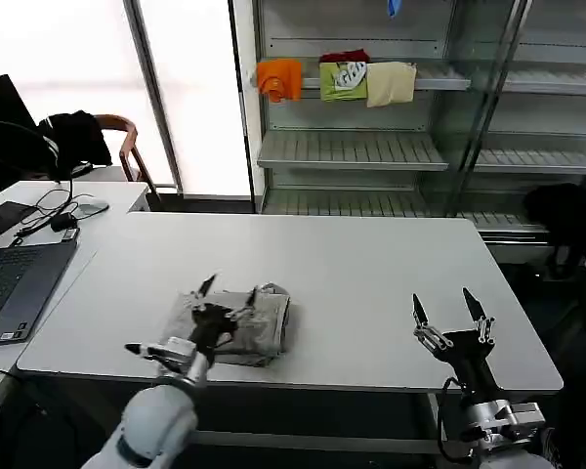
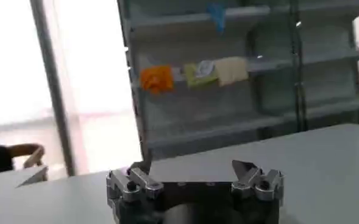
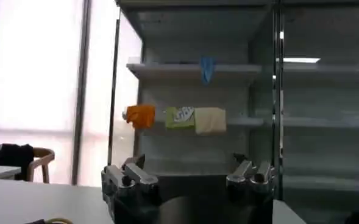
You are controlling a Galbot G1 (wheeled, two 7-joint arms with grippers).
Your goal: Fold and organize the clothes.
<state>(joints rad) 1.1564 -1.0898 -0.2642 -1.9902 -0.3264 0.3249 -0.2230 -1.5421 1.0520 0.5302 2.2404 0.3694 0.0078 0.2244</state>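
On the white tabletop (image 1: 371,283) your spread left tool (image 1: 215,301) hovers over the folded light grey fabric shirt (image 1: 249,322), right tool (image 1: 449,311) spread, idle; next, probably tidy the bundle.

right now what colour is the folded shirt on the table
Light grey; the folded shirt shows best in the head view.

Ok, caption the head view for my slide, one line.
Left pincer open over the folded grey shirt on the white table; right pincer open near the front edge.
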